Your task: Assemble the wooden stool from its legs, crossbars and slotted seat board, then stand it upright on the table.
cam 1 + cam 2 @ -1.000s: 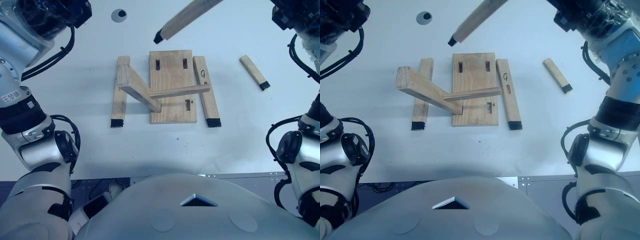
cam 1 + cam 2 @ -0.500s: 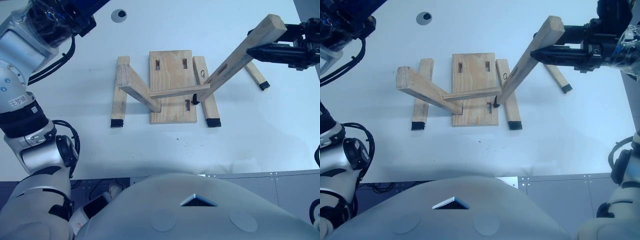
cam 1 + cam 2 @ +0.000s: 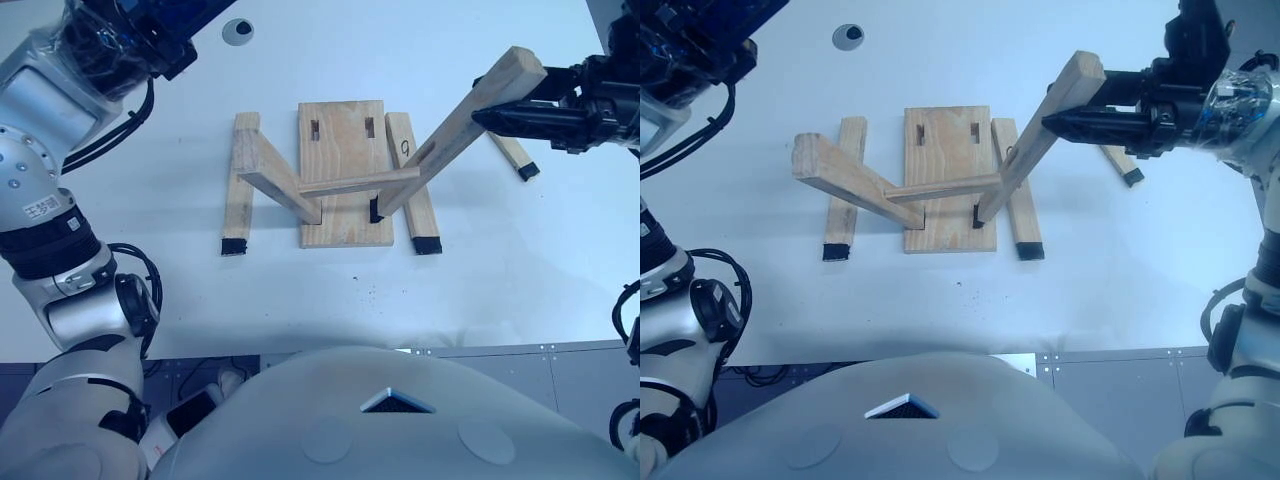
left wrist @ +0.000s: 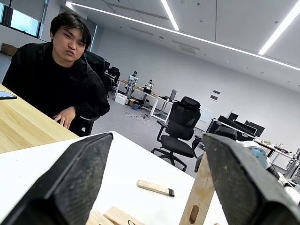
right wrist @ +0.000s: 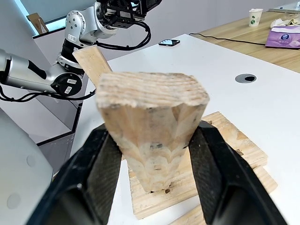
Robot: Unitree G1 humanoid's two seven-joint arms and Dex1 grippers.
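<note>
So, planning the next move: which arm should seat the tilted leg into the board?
Right. The right gripper clamps the leg, its lower end at the seat board; the left gripper is open and empty.

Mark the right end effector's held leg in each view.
Left eye view: leg slants down to seat board.
Right eye view: leg nearer centre.
Left wrist view: leg far off.
Right wrist view: leg close, end-on.
Landmark: seat board under its foot.

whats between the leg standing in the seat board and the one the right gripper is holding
A crossbar spans that gap above the seat board, running from the standing leg to the held leg, seen in both eye views.
</note>
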